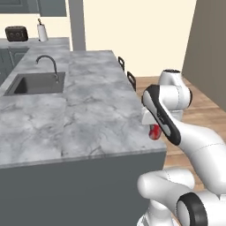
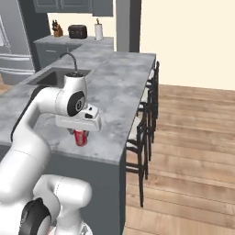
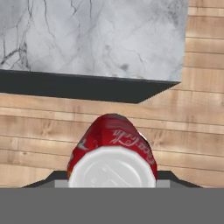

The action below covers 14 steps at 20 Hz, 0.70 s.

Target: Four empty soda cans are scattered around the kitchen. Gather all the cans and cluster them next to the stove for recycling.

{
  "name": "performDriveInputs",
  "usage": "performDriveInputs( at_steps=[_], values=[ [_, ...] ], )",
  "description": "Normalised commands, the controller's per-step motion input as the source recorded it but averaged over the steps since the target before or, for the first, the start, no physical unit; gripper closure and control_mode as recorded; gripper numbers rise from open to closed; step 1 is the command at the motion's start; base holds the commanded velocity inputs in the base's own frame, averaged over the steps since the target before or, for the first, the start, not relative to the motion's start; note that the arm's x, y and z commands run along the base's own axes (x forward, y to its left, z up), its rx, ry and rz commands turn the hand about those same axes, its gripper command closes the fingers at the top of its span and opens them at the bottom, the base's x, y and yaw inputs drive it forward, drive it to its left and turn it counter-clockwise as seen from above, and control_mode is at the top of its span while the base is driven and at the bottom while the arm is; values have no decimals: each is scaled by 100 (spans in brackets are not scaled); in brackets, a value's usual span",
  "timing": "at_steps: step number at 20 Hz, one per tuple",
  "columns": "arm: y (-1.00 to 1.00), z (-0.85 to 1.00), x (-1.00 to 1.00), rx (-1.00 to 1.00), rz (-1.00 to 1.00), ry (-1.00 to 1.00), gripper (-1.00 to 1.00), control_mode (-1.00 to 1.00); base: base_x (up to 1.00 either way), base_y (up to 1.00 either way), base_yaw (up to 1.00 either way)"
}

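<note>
1 red soda can (image 3: 112, 151) gripped in hand (image 2: 81, 134).

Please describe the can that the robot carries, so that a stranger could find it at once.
Start at the grey marble island counter with the sink. At its near corner hangs the gripper, holding a small red soda can. It is the sole red thing there.

Bright, even rendered light, soft blur
</note>
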Motion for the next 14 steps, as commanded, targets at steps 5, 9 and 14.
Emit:
performDriveInputs(
  at_steps=[5, 9, 14],
  values=[
    [0, 0, 0, 0, 0, 0, 100, 100, -28, 77, 11],
    [0, 0, 0, 0, 0, 0, 100, 100, -46, 94, 13],
    [0, 0, 0, 0, 0, 0, 100, 100, -49, 99, 13]
  ],
)
